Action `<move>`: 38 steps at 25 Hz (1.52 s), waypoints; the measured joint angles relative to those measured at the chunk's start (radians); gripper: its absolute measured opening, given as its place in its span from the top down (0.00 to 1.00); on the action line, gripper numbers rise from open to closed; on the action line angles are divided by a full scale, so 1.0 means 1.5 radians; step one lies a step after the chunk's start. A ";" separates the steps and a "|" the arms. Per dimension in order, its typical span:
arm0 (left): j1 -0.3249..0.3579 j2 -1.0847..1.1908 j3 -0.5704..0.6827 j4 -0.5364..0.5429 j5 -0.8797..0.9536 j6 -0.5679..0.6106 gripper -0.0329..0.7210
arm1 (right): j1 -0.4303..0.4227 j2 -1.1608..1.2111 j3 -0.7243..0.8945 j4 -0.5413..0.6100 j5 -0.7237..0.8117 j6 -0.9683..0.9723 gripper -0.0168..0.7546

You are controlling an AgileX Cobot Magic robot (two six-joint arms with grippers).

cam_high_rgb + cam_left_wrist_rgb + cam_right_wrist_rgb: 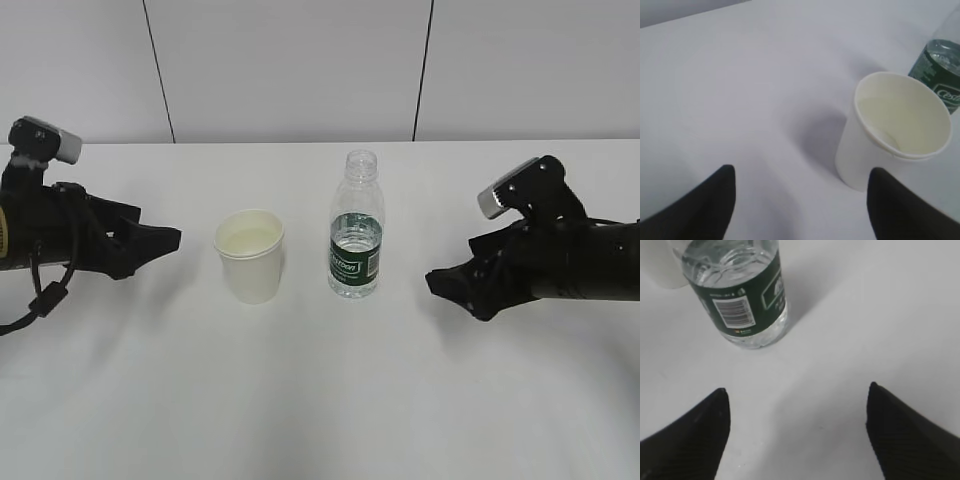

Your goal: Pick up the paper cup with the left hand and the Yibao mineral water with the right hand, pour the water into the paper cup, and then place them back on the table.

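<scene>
The white paper cup (pixel 249 255) stands upright on the white table (pixel 320 400), left of the Yibao mineral water bottle (pixel 356 230), which stands upright with no cap and some water inside. My left gripper (pixel 170 240) is open and empty, a short way left of the cup. In the left wrist view the cup (pixel 890 135) is ahead to the right of the gripper (pixel 800 175), close to the right finger; the bottle (pixel 940 75) shows behind it. My right gripper (pixel 440 282) is open and empty, right of the bottle. In the right wrist view the bottle (pixel 740 300) is ahead left of the gripper (pixel 797 392).
A pale wall with dark vertical seams (pixel 160 70) rises behind the table's far edge. Bare tabletop lies in front of the cup and bottle.
</scene>
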 joint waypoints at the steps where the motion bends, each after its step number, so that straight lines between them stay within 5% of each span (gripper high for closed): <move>1: 0.000 0.000 0.000 -0.001 -0.002 0.000 0.24 | 0.000 -0.010 0.000 0.000 0.008 0.014 0.17; 9: 0.000 0.000 0.000 -0.001 -0.058 -0.002 0.24 | 0.000 -0.063 0.002 -0.064 0.096 0.120 0.20; 20: 0.000 -0.077 0.000 0.053 0.026 -0.036 0.26 | -0.001 -0.107 -0.009 -0.282 0.131 0.389 0.21; 25: 0.000 -0.134 0.001 0.146 0.077 -0.135 0.31 | -0.001 -0.137 -0.036 -0.488 0.128 0.653 0.21; 35: 0.000 -0.280 0.003 0.437 0.079 -0.480 0.32 | -0.001 -0.250 -0.043 -0.524 0.098 0.734 0.21; 38: 0.000 -0.339 0.009 0.448 0.062 -0.540 0.32 | -0.001 -0.306 -0.043 -0.524 0.095 0.736 0.21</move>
